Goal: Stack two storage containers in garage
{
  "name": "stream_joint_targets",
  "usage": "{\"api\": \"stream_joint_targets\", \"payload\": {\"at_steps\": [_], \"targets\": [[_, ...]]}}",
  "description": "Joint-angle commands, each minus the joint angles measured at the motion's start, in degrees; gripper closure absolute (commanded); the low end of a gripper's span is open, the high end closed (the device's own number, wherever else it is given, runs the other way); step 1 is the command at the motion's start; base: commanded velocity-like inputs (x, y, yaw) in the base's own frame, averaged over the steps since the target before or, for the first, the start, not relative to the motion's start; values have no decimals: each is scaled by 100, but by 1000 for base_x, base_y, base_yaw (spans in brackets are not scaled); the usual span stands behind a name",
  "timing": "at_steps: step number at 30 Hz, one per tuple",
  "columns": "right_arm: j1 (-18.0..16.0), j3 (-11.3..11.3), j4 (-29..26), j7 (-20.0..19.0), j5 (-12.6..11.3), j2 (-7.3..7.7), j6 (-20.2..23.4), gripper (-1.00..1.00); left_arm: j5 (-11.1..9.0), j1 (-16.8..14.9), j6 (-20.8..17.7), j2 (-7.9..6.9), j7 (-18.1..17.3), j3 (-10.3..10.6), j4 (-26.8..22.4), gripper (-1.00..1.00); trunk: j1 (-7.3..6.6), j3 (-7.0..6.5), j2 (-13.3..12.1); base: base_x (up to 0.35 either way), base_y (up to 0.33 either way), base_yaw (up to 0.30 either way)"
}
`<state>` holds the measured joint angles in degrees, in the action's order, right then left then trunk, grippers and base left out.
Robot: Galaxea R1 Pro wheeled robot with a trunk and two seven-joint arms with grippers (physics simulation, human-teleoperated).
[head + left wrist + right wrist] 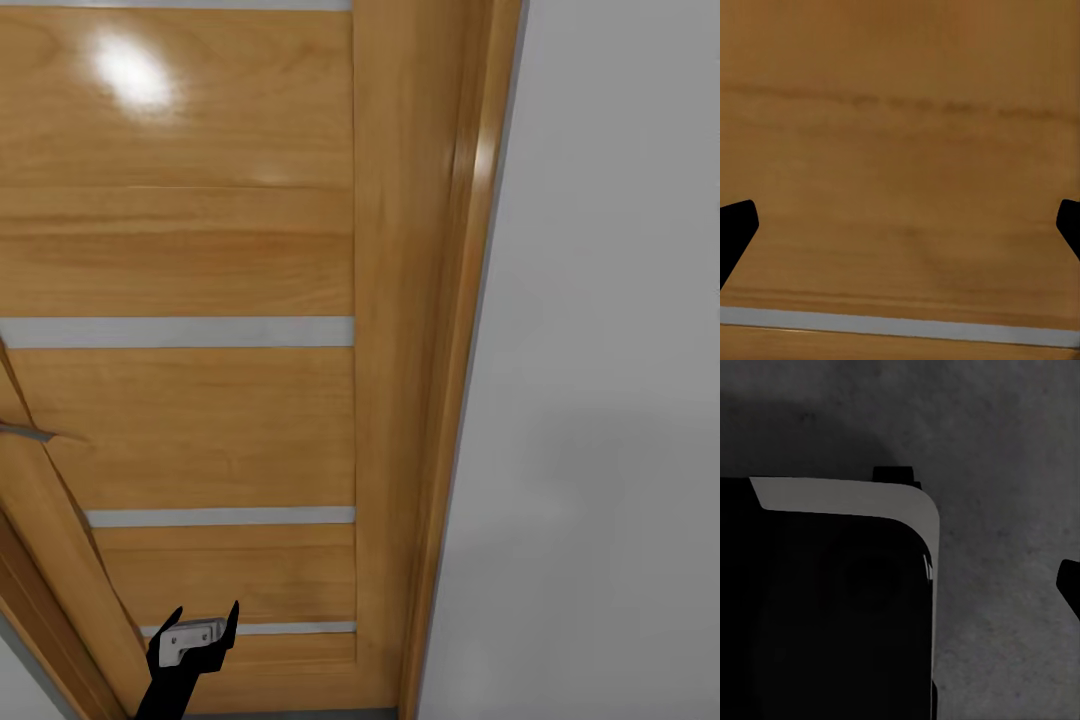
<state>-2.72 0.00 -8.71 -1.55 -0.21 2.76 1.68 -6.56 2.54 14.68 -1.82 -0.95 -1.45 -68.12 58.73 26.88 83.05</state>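
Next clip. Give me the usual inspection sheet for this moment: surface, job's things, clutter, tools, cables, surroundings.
Surface: dark grey rough floor under the right arm.
Job's things: nothing seen.
Clutter: nothing seen.
Tools: left tool open, empty, raised close to the wooden door; right tool: one finger tip at the picture's edge, state cannot be told.
Cables: nothing seen.
Surroundings: door with grey inlay strips, wooden door frame, pale grey wall; the robot's black, grey-edged base over the floor.

Domestic interior, doorway: glossy wooden door (180,250) with grey inlay strips, wooden frame (430,300), pale grey wall (600,350); rough dark concrete floor (1005,450).
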Motion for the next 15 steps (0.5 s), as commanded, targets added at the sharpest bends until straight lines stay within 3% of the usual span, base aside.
{"api": "stream_joint_targets", "payload": {"at_steps": [1, 8, 15], "targets": [[-1, -1, -8, -17, -2, 0, 17, -100, -56, 0, 9, -2, -10, 5, -2, -100, 0, 5, 3, 0, 0, -42], [-1, -1, -8, -21, -4, 2, 17, -100, -56, 0, 9, -8, -10, 5, -2, -100, 0, -12, 3, 0, 0, -143], [-1, -1, -8, -18, -1, 1, 17, -100, -54, 0, 9, -8, -10, 5, 0, -100, 0, -18, 3, 0, 0, -48]]}}
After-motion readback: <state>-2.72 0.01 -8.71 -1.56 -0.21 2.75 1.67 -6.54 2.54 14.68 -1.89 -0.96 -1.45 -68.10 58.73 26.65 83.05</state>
